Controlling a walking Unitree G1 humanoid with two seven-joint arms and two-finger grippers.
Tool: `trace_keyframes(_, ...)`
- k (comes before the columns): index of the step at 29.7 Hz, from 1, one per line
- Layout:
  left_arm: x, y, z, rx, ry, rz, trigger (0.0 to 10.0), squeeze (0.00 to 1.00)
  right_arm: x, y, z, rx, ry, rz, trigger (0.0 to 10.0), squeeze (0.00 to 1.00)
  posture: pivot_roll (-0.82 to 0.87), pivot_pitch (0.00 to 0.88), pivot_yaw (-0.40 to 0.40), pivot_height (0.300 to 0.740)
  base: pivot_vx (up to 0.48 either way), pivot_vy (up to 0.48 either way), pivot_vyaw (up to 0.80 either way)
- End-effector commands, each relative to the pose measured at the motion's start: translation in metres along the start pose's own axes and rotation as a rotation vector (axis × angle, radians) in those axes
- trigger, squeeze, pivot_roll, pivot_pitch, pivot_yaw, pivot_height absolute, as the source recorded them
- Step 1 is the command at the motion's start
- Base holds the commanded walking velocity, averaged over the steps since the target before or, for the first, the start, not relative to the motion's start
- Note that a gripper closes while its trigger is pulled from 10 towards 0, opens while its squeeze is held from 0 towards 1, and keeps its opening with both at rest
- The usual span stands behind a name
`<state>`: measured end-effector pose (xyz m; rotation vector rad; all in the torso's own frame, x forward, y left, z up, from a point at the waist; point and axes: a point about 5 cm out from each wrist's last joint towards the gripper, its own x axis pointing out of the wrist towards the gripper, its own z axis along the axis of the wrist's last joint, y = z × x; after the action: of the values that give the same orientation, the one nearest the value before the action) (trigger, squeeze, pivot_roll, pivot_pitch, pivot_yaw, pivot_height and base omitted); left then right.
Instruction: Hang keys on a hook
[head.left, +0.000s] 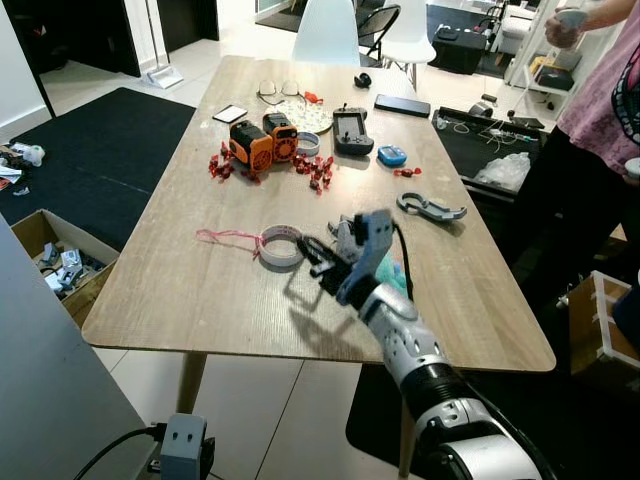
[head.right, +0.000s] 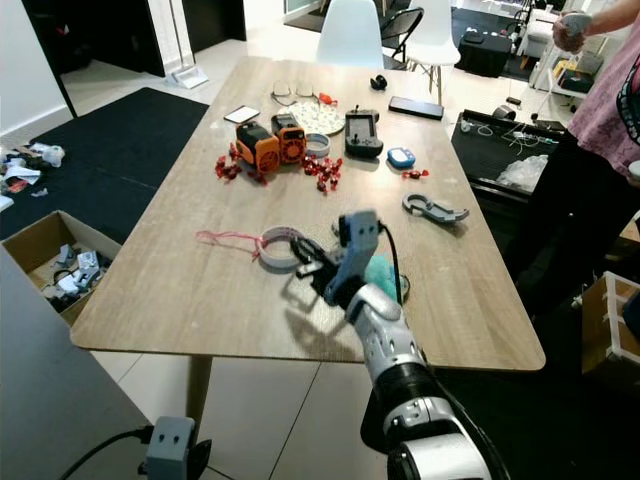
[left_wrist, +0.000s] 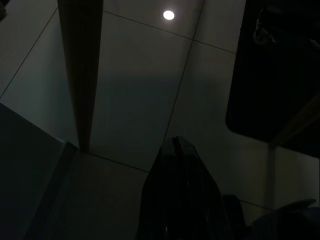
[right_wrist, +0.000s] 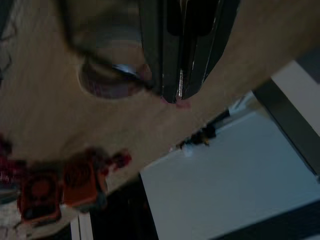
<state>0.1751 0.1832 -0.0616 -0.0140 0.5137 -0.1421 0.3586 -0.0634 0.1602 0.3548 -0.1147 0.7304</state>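
Note:
My right gripper (head.left: 316, 257) reaches in low over the wooden table (head.left: 200, 300), its tips just right of a white tape roll (head.left: 281, 246). In the right wrist view its fingers (right_wrist: 172, 60) are pressed together, shut, with a small pink speck at the tips; I cannot tell whether they hold it. A pink cord (head.left: 226, 237) lies on the table left of the roll. A grey metal carabiner-like clip (head.left: 431, 208) lies to the right, farther back. A teal object (head.left: 396, 273) sits under my forearm. My left gripper (left_wrist: 175, 144) hangs idle over a dim tiled floor, fingers together.
Farther back on the table are two orange blocks (head.left: 262, 141), scattered red pieces (head.left: 315, 170), a black controller (head.left: 352, 130) and a phone (head.left: 402, 105). A person (head.left: 600, 130) stands at the right edge. A cardboard box (head.left: 55, 262) sits on the floor at the left.

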Motion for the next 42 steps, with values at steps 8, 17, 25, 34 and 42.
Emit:
trace_keyframes(8,-0.004,0.004,-0.006,0.005,0.029,0.008,10.0,0.00,0.011,0.007,0.035,-0.012,-0.119,0.040,0.0,0.00,0.08,0.094,-0.067,0.740,0.000,0.000,0.00)
trace_keyframes(17,-0.004,0.005,-0.005,0.007,0.029,0.007,10.0,0.00,0.009,-0.011,0.069,-0.071,-0.185,-0.023,0.0,0.00,0.07,0.090,-0.063,0.740,0.000,0.000,0.00)
trace_keyframes(25,-0.002,0.006,-0.003,0.010,0.026,0.008,10.0,0.00,-0.016,-0.051,0.117,-0.186,-0.274,-0.178,0.0,0.00,0.07,0.085,-0.062,0.740,0.000,0.000,0.00)
trace_keyframes(34,-0.003,0.007,-0.003,0.010,0.026,0.008,10.0,0.00,-0.071,-0.107,0.165,-0.292,-0.369,-0.480,0.0,0.00,0.07,0.085,-0.063,0.740,0.000,0.000,0.00)
trace_keyframes(42,-0.004,0.006,-0.004,0.007,0.026,0.012,10.0,0.00,-0.174,-0.164,0.187,-0.332,-0.408,-0.939,0.0,0.00,0.08,0.078,-0.071,0.740,0.000,0.000,0.00)
